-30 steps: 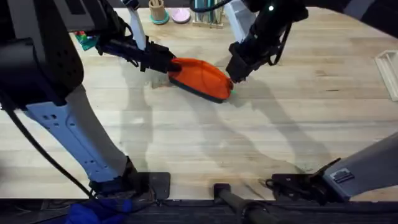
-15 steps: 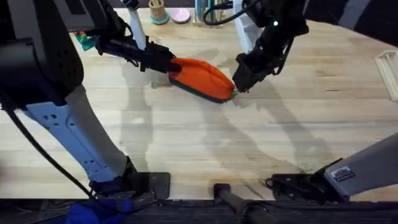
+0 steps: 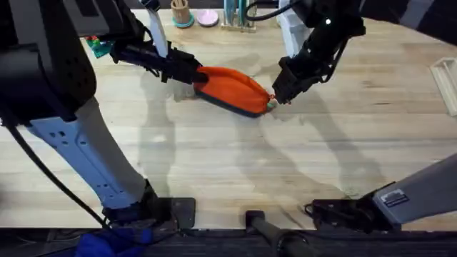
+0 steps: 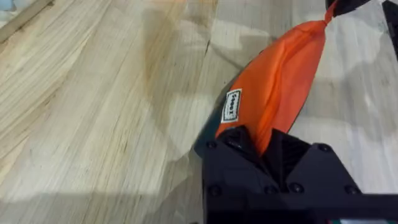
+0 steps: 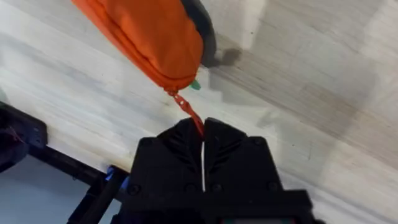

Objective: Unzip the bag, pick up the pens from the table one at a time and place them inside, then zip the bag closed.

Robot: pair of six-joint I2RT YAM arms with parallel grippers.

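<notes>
The orange bag (image 3: 230,87) lies slanted on the table (image 3: 235,164), its dark lower edge towards me. My left gripper (image 3: 191,74) is shut on the bag's left end; in the left wrist view the black fingers (image 4: 239,144) pinch the orange fabric (image 4: 280,81). At the bag's right end my right gripper (image 3: 277,97) is shut on the red zipper pull (image 5: 188,114), which runs taut from the bag's corner (image 5: 149,37) into the closed fingers (image 5: 180,146). A small green tip (image 5: 195,85), perhaps of a pen, pokes out beside that corner. Otherwise the pens are hidden.
Along the table's far edge stand a cup of wooden sticks (image 3: 181,13), a pink dish (image 3: 208,17) and a holder with teal items (image 3: 235,13). A green and red object (image 3: 100,47) lies at far left, a white object (image 3: 446,75) at the right edge.
My right gripper has moved right, from over the bag's right part to just past its end, drawing the red pull with it. The left gripper and the bag's left end have stayed put.
</notes>
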